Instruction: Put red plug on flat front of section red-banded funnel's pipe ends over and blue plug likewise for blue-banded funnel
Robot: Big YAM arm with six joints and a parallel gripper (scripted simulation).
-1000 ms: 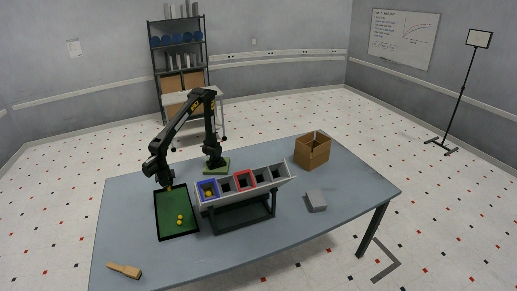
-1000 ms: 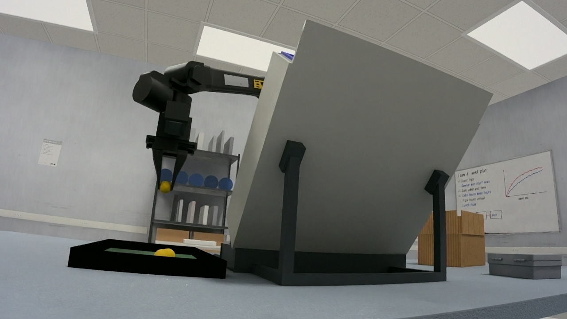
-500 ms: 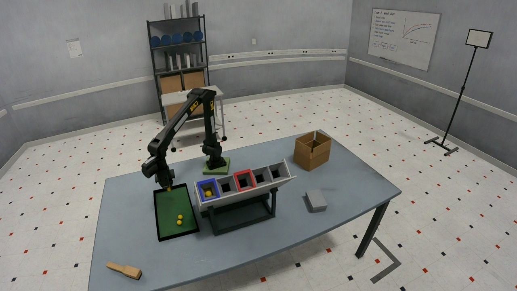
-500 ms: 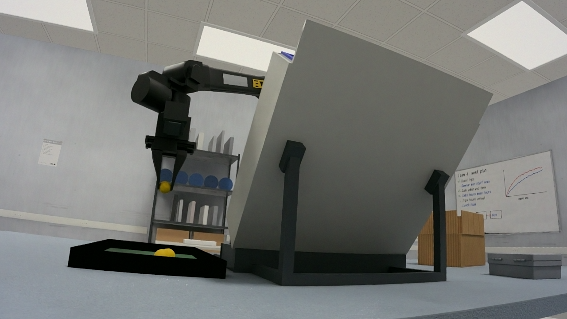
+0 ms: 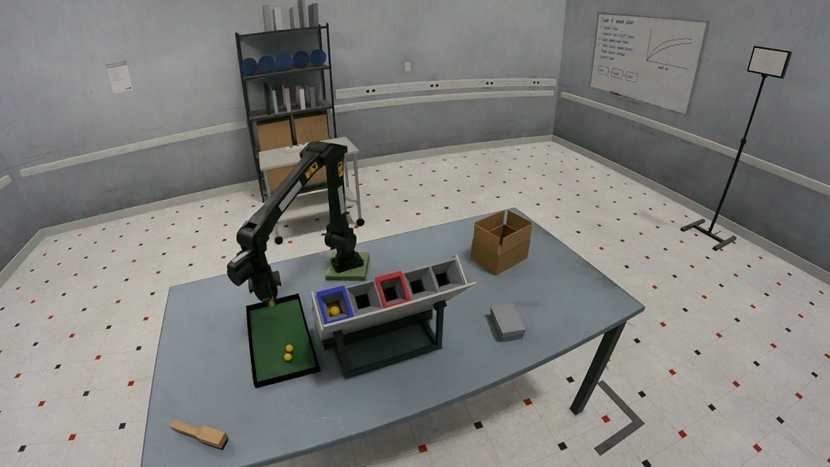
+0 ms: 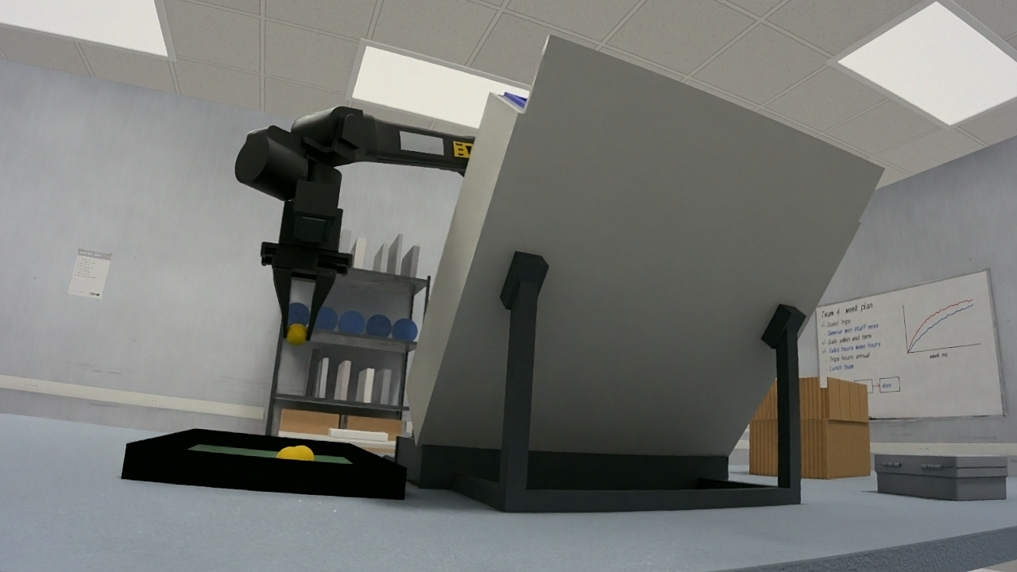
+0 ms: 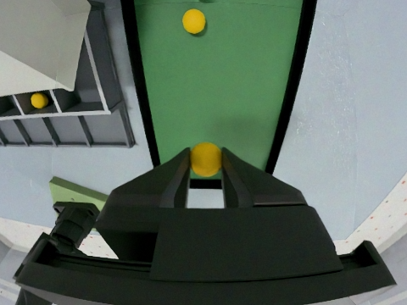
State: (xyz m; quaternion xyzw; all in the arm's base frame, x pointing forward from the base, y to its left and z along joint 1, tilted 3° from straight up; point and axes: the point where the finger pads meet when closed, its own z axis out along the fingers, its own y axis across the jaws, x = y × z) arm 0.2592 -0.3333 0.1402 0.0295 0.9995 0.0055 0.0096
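Observation:
My gripper is shut on a yellow marble and holds it well above the far end of the green tray; it also shows in the exterior view. Two more marbles lie in the tray. The funnel rack stands to the right of the tray. A marble sits in the blue-banded funnel. The red-banded funnel is two places further along. In the wrist view a marble lies in one grey section below the white cover. No plug is in view.
A cardboard box stands at the table's far right, and a grey box lies right of the rack. A wooden brush lies at the front left. The arm's green base plate sits behind the rack.

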